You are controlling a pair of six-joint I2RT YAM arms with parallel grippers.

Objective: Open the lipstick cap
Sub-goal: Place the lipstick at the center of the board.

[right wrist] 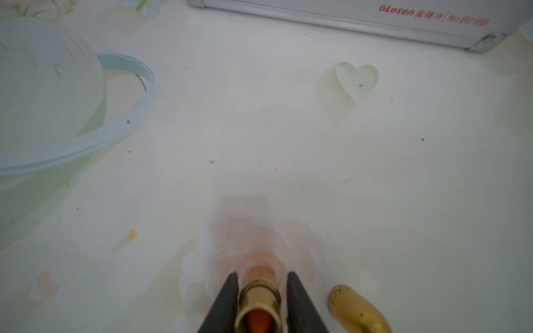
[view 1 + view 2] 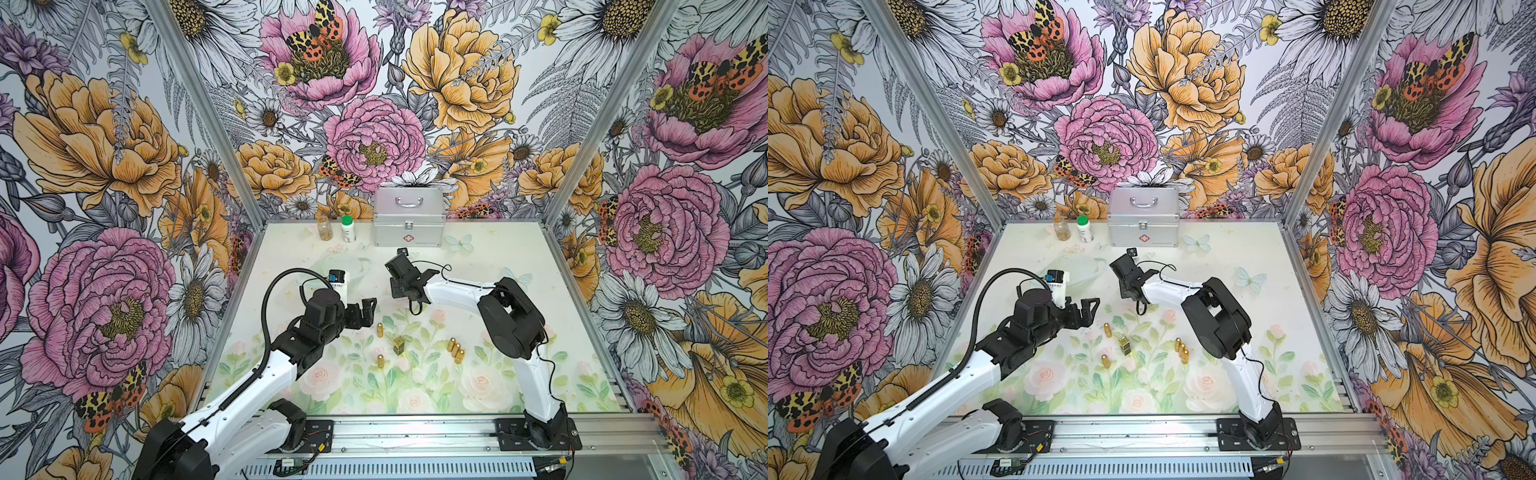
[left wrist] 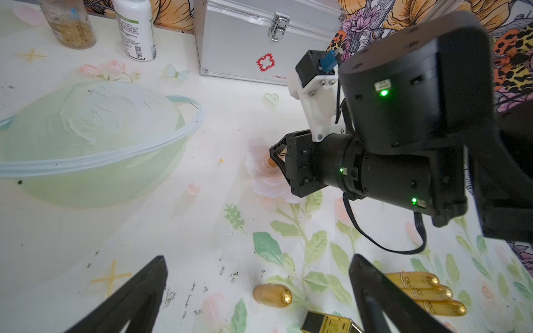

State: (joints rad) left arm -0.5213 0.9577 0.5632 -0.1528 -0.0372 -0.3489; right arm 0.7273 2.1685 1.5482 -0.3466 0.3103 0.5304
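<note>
Flanking frame-cropped lipstick (image 1: 259,299): right fingers (image 1: 226,311).

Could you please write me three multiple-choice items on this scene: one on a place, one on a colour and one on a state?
1. Where does the metal case stand?
A. Inside the bowl
B. At the back edge of the table
C. On the front rail

2. What colour is the cap of the white bottle?
A. Green
B. Red
C. Black

3. How is the left gripper?
A. Shut on a gold tube
B. Shut on the bowl's rim
C. Open and empty

Answers:
1 B, both top views show it at the far edge.
2 A, the cap is plainly green.
3 C, in the left wrist view its fingers stand wide apart with nothing between them.
</note>
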